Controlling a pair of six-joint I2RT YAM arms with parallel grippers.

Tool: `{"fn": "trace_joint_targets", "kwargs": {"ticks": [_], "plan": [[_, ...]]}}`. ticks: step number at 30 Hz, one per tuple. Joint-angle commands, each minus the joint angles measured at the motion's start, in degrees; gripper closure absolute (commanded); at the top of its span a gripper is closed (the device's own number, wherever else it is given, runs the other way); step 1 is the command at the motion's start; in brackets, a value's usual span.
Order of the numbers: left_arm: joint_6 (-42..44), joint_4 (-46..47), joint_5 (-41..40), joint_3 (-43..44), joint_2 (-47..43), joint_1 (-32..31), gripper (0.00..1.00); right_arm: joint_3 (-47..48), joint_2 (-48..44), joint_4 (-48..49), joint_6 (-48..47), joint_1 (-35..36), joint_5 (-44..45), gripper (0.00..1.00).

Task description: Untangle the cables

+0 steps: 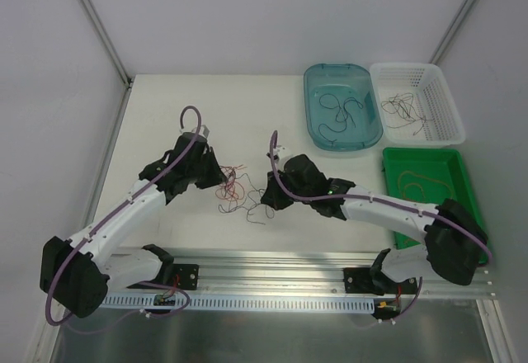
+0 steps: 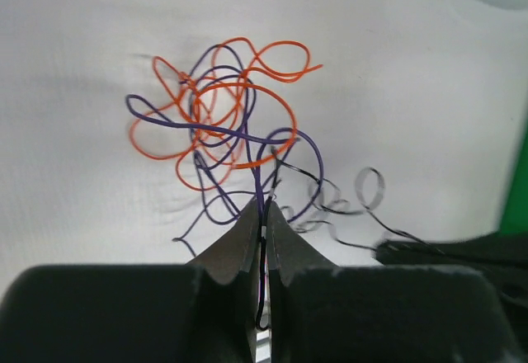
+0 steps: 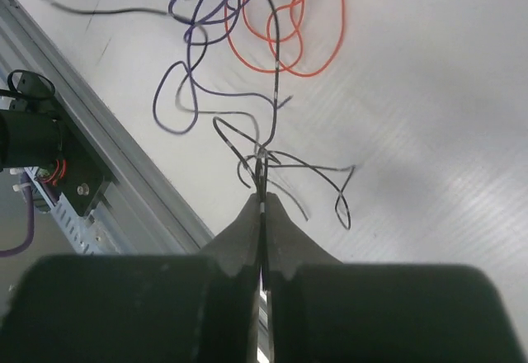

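**Cables (image 1: 233, 190) pinched from both sides**

The tangled cables lie mid-table (image 1: 165, 115), towards the front edge, between both arms. The left gripper (image 2: 262, 208) has its fingers pressed onto a purple strand (image 2: 258, 177) running out of the orange-and-purple knot. The right gripper (image 3: 261, 200) pinches a black strand (image 3: 262, 155) at the tangle's fringe. More wires lie in the bin (image 1: 318, 74), basket (image 1: 375, 70) and tray (image 1: 388, 155) at the right edge.

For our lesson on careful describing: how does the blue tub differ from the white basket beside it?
The blue tub is see-through, solid-walled and round-cornered; the white basket is opaque, latticed and squarer. The blue tub sits left of the white basket. Both are open-topped and hold loose thin cables.
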Motion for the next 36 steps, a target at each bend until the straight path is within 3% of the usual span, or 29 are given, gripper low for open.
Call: {"fn": "trace_joint_targets", "kwargs": {"ticks": [1,7,13,20,27,30,36], "plan": [[2.66,-0.36,-2.14,-2.04,-0.87,5.5,1.0,0.13,-9.67,-9.5,-4.65,0.3,4.4,0.99],[5.29,-0.27,-2.13,-3.18,1.41,12.63,1.0,3.99,-23.29,-30.48,-9.14,-0.14,11.61,0.99],[6.18,-0.19,-3.54,-4.24,4.14,14.66,1.0,14.34,-33.22,-45.62,-12.58,-0.75,18.55,0.99],[5.56,0.52,-4.86,-7.13,6.78,15.01,1.0,23.76,-39.74,-53.9,-15.12,-1.19,27.43,0.99],[9.33,2.98,-0.55,-7.58,0.64,15.01,1.0,20.53,-38.44,-53.73,-14.34,-1.37,28.83,0.99],[12.93,1.41,-5.63,-7.4,-3.49,15.1,0.99,19.64,-38.6,-54.6,-13.28,-2.15,32.35,0.99],[18.47,-3.43,-26.28,-5.29,-6.75,15.19,1.0,26.48,-40.19,-58.65,-17.05,-9.36,39.56,0.99]]}}
